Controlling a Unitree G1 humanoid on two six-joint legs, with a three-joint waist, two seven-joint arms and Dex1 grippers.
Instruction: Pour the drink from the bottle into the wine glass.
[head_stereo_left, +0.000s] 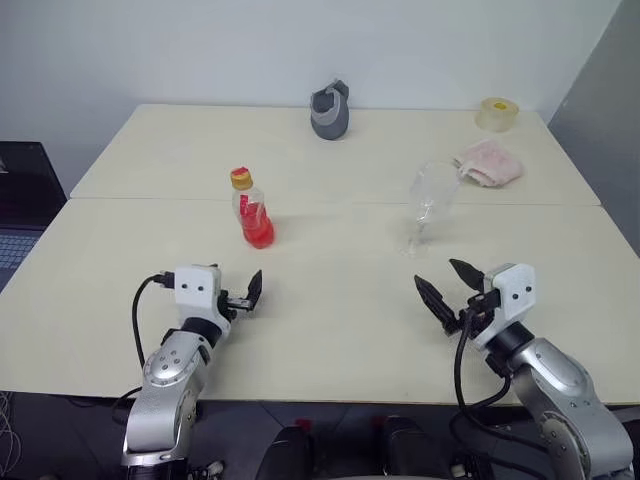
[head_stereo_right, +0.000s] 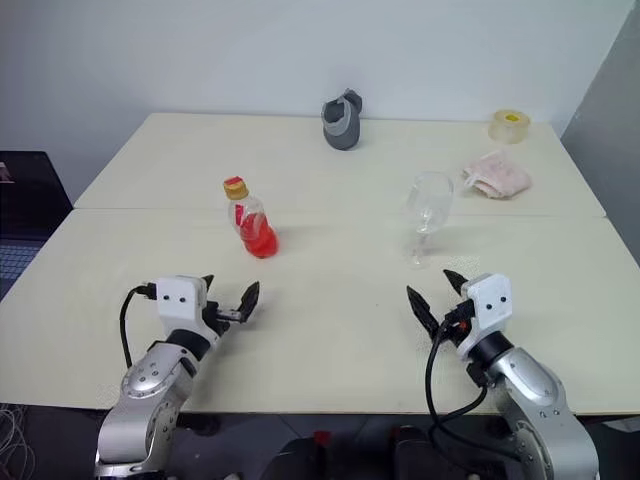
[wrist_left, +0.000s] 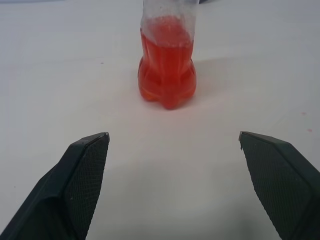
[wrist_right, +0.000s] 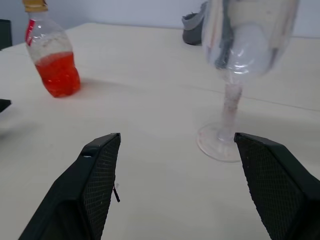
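Left gripper (head_stereo_left: 247, 292) spread wide, empty, and the small clear plastic yellow-capped bottle (head_stereo_left: 252, 208) stands upright straight ahead, nearer it than the right gripper (head_stereo_left: 447, 285).

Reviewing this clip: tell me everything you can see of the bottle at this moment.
The bottle is small, clear plastic, with a narrow neck, a red label and a yellow cap still on. Red-pink drink fills roughly its lower half. It stands upright on the table, on the robot's left, well apart from the wine glass. Nothing grips or touches it; the left gripper is open, just short of it.
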